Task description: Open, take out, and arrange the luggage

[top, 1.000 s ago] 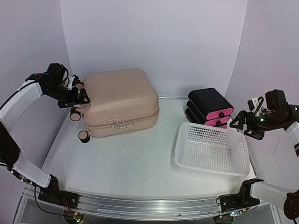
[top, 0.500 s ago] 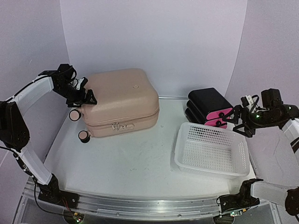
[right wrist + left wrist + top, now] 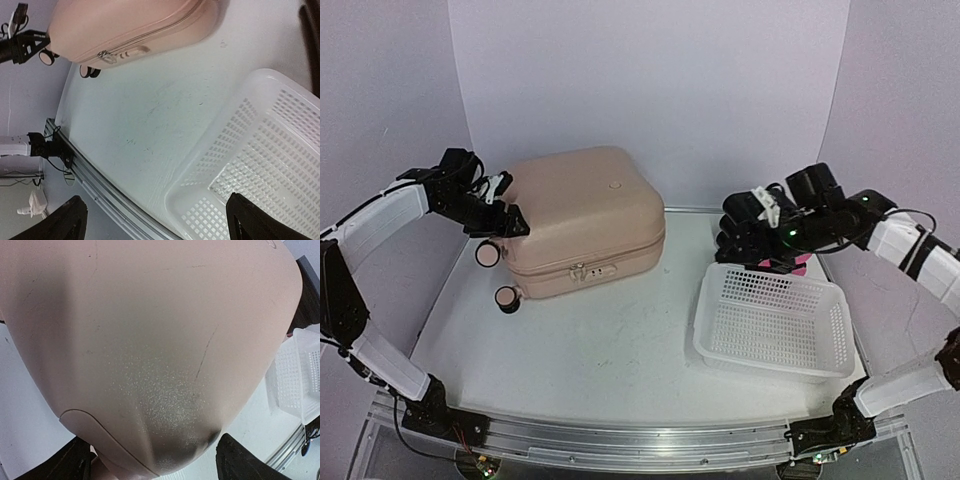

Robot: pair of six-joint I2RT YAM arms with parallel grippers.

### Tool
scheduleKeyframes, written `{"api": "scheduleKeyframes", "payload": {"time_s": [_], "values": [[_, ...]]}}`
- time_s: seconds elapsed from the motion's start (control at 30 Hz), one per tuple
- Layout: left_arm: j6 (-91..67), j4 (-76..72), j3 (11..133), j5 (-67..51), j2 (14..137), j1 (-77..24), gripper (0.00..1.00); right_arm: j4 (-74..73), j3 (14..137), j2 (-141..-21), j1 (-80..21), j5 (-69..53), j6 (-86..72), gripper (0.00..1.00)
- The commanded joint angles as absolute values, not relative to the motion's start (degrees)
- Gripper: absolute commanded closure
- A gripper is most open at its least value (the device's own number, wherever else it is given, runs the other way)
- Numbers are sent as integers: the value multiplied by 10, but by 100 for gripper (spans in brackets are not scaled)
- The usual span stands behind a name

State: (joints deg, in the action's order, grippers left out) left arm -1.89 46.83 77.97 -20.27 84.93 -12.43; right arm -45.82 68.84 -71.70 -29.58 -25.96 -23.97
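The shut suitcase (image 3: 582,215) is lying far left on the counter (image 3: 610,345), your wide left jaws straddling its left corner. Be bracing it there while sending the wide-open right jaws to the zipper (image 3: 588,270).

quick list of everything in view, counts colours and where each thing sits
luggage: one, pale pink, closed, back left of the table
luggage wheels: two showing, black and pink, at its left end
drawer box: one, black and pink, back right, mostly hidden by the right arm
basket: one, white perforated, empty, front right
table: one, white
left pincer: one, black, open, astride the luggage's left corner
right pincer: one, black, open, in the air by the drawer box
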Motion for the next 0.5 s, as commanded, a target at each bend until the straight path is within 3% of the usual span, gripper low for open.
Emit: {"api": "scheduleKeyframes", "payload": {"time_s": [0.0,0.2,0.47], "values": [[-51,545,730,-318,839,-173,16,-384,746,-801,-401,-184,-233,2],[-77,539,726,-365,843,-217,30,-343,825,-935,-471,-185,-251,2],[-115,523,743,-362,845,-300,39,-279,818,-988,-475,-162,-269,8]]}}
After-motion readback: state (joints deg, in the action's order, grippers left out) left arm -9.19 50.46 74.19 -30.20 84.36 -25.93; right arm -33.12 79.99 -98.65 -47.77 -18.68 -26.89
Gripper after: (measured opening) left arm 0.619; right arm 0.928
